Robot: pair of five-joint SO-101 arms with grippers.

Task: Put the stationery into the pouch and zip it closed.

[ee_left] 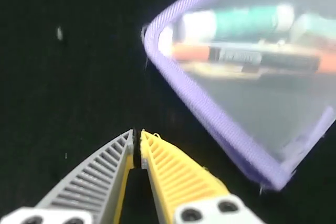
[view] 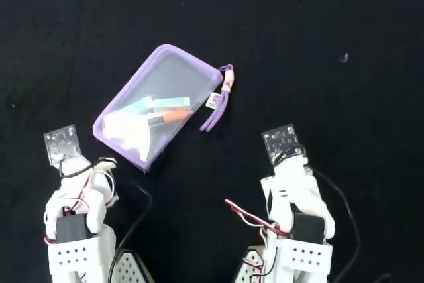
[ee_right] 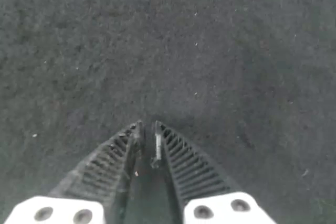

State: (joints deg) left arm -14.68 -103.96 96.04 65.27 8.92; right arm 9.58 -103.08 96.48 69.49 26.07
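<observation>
Judging the job finished, I have my left gripper and right gripper parked empty, fingers pressed together, since the clear purple-edged pouch lies just beyond the left one, pens inside, seemingly zipped.

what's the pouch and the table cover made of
Pouch: likely soft clear plastic, slightly frosted, as the stationery shows through; purple edging looks woven. Table cover: seemingly matte black felt-like cloth, fuzzy with lint specks.
</observation>
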